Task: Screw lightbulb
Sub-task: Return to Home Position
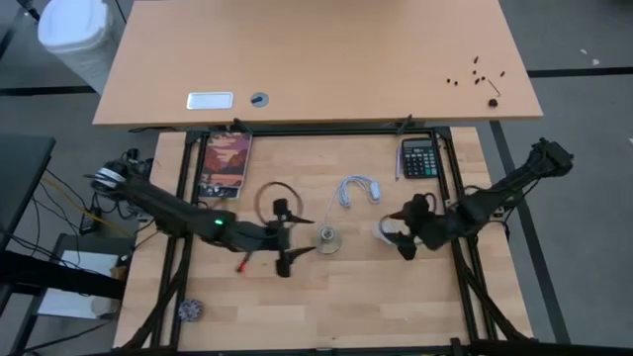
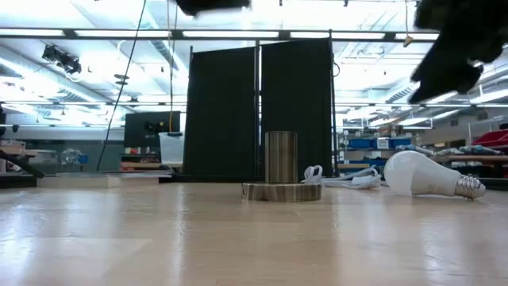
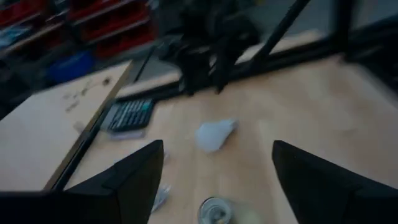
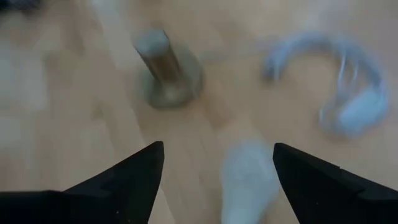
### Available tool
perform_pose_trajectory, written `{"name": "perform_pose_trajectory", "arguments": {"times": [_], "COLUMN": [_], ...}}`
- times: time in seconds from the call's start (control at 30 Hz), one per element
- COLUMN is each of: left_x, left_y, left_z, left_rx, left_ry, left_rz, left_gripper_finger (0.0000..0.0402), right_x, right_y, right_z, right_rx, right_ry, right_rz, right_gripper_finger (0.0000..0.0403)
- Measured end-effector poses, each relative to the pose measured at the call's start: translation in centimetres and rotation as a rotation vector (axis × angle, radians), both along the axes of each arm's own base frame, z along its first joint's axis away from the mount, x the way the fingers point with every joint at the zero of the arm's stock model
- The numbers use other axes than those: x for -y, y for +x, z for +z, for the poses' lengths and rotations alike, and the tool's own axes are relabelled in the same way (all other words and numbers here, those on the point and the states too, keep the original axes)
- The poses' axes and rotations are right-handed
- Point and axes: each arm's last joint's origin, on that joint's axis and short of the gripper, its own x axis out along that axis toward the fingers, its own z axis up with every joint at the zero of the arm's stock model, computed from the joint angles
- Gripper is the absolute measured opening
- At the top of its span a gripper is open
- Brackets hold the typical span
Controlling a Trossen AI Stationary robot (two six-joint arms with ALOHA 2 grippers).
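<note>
The white lightbulb (image 2: 421, 174) lies on its side on the wooden table, its screw base (image 2: 470, 187) toward the right of the low view. It also shows in the high view (image 1: 386, 233). The silvery socket (image 1: 326, 237) stands upright on its round disc (image 2: 281, 191), and its white cord (image 1: 357, 188) lies coiled behind it. My right gripper (image 4: 217, 180) is open and hovers above the bulb (image 4: 249, 180), touching nothing. My left gripper (image 1: 297, 237) is open and empty just left of the socket, its fingers pointing at the socket (image 3: 214, 211) and the bulb (image 3: 214, 134).
A calculator (image 1: 419, 158) lies at the far right and a picture card (image 1: 226, 163) at the far left. The dark loop (image 1: 275, 198) and the red piece by my left gripper are parts of my left arm. A small dark ball (image 1: 189, 311) sits near the front left.
</note>
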Motion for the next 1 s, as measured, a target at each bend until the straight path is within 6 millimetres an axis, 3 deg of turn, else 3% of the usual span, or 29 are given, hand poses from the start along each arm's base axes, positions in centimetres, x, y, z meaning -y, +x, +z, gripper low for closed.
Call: {"name": "perform_pose_trajectory", "arguments": {"times": [0.13,0.27,0.57,0.77,1.0], "left_x": [0.2,-0.4,-1.7,-2.3,-2.7], "left_y": [-3.4,-6.4,-10.4,-12.0,-12.9], "left_z": [2.0,2.4,-0.3,-2.4,-4.6], "left_rx": [0.048,0.091,0.105,0.091,0.068], "left_ry": [0.024,0.011,-0.056,-0.111,-0.150], "left_rz": [-0.143,-0.258,-0.325,-0.380,-0.391], "left_gripper_finger": [0.0305,0.0305,0.0305,0.0305,0.0305], "right_x": [-1.1,-2.1,-2.7,-2.2,-2.4], "right_y": [-1.6,-2.2,-3.2,-4.2,-4.9], "right_z": [0.6,0.1,-2.8,-4.7,-6.0], "right_rx": [0.120,0.215,0.451,0.540,0.535], "right_ry": [-0.142,-0.206,-0.247,-0.176,-0.129], "right_rz": [0.103,0.238,0.385,0.402,0.564], "right_gripper_finger": [0.0311,0.0310,0.0309,0.0309,0.0309]}}
